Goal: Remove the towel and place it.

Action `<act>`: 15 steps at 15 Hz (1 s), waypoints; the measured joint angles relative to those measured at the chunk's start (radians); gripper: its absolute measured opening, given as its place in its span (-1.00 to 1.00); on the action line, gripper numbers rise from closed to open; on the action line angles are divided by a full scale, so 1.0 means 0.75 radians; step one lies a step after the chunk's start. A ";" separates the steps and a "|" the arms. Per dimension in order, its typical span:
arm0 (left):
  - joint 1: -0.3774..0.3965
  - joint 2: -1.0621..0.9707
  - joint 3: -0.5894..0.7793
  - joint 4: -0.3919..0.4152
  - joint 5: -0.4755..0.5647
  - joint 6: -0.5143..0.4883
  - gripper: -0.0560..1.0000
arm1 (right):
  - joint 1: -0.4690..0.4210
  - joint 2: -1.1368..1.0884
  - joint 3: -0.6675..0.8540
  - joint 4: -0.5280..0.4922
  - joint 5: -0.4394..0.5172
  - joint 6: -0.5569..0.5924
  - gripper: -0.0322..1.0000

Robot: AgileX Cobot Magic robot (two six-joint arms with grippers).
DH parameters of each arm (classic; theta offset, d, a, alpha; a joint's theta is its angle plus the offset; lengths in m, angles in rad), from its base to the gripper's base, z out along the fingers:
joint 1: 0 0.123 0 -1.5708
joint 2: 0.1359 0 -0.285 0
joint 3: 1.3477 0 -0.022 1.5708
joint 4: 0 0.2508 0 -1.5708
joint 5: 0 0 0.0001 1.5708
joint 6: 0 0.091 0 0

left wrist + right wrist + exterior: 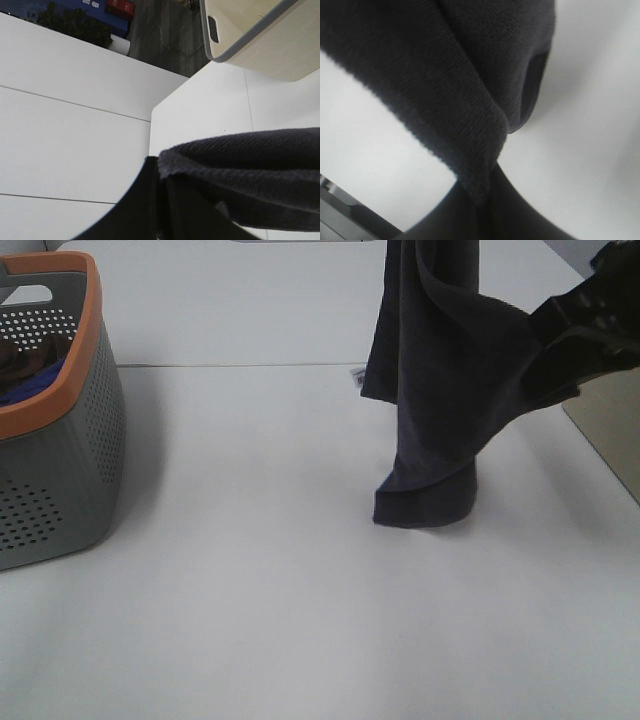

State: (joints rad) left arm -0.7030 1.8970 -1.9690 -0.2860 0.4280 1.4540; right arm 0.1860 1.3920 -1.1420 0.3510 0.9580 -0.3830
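- the towel (440,390) hangs above the bench (250,620), its lowest fold resting on the surface, well apart from the basket (90,300).
- left pincer (159,200) pinches one edge; right pincer (482,205) is pressed together on another.
- risk: both holds look thin, so pulling them apart could slip an edge free and drop the cloth bunched.

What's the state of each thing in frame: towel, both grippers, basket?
towel: held up, hanging, lower end folded on the table.
left gripper: shut on a towel edge.
right gripper: shut on a towel edge, holding it out to the side.
basket: upright, open-topped, cloth inside.
blue cloth: lying in the basket, mostly hidden.
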 joint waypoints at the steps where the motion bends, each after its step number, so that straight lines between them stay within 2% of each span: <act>1: 0.000 0.008 0.000 0.051 0.000 -0.075 -0.89 | 0.000 -0.001 -0.081 -0.113 0.077 0.064 -0.94; 3: 0.000 0.012 0.000 0.155 -0.001 -0.240 -0.89 | 0.000 -0.001 -0.188 -0.249 0.147 0.135 -0.94; 4: 0.000 0.012 0.000 0.248 0.000 -0.368 -0.89 | 0.000 -0.001 -0.244 -0.316 0.169 0.152 -0.94; 6: 0.005 0.012 0.000 0.455 0.008 -0.708 -0.89 | 0.000 -0.001 -0.316 -0.395 0.201 0.156 -0.94; 7: 0.015 0.012 0.000 0.573 0.036 -0.924 -0.89 | 0.000 -0.001 -0.341 -0.425 0.221 0.156 -0.94; 8: 0.023 0.012 0.000 0.679 0.092 -1.117 -0.89 | 0.000 -0.001 -0.360 -0.449 0.237 0.156 -0.94; 9: 0.029 0.015 0.000 0.804 0.244 -1.315 -0.89 | 0.000 0.013 -0.391 -0.492 0.227 0.156 -0.94; 11: 0.029 0.015 0.000 0.828 0.313 -1.361 -0.89 | 0.000 0.065 -0.433 -0.512 0.179 0.151 -0.94; 15: 0.049 0.025 0.000 0.837 0.284 -1.437 -0.89 | 0.000 0.219 -0.521 -0.525 0.097 0.115 -0.94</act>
State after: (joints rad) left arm -0.6660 1.9160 -1.9690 0.3420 0.6410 0.3760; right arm 0.1860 1.5560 -1.5330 -0.0430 1.0310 -0.2970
